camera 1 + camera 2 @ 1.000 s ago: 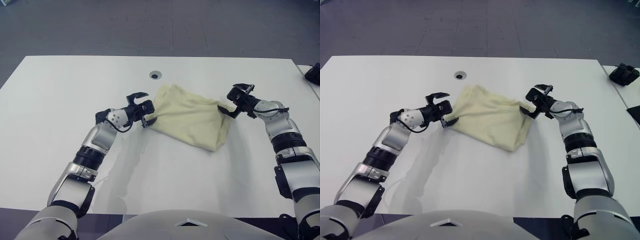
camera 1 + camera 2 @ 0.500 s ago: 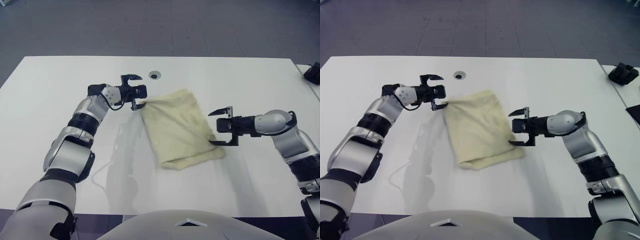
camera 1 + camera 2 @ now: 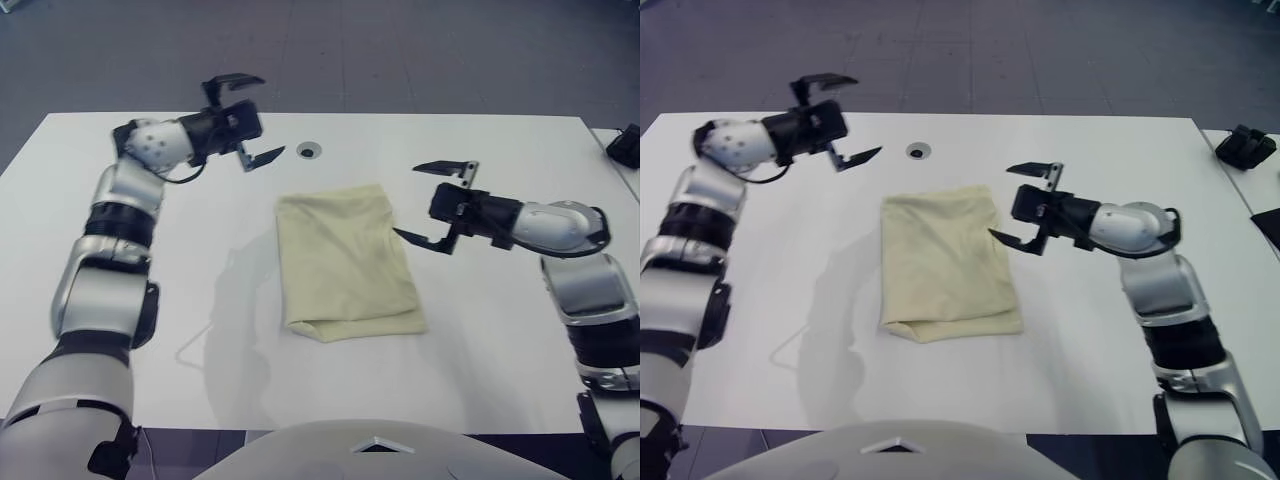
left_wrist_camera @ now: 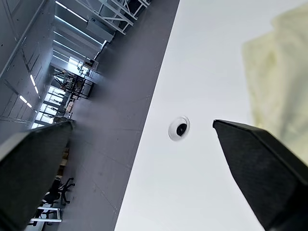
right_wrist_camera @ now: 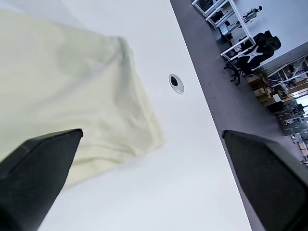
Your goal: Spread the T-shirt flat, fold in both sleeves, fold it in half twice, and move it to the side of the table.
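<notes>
Now: T-shirt [image 3: 345,260] lies flat on the white counter [image 3: 480,340], folded into a compact oblong with a thick doubled edge at its near end. Neither gripper touches it.

Left gripper [image 3: 272,115]: fingers spread wide, nothing held, raised over the far part of the counter. The shirt lies nearer to the robot than this gripper and to its right, well apart from the fingertips. A round cable hole [image 3: 310,151] in the counter sits just right of its lower fingertip, between that tip and the shirt's far edge.

Right gripper [image 3: 405,200]: fingers spread wide, nothing held, tips pointing left toward the shirt. The shirt's right edge lies just left of and below its lower fingertip, apparently with a gap.

Small dark object [image 3: 625,145] sits far to the right of the right gripper, beyond its arm.
</notes>
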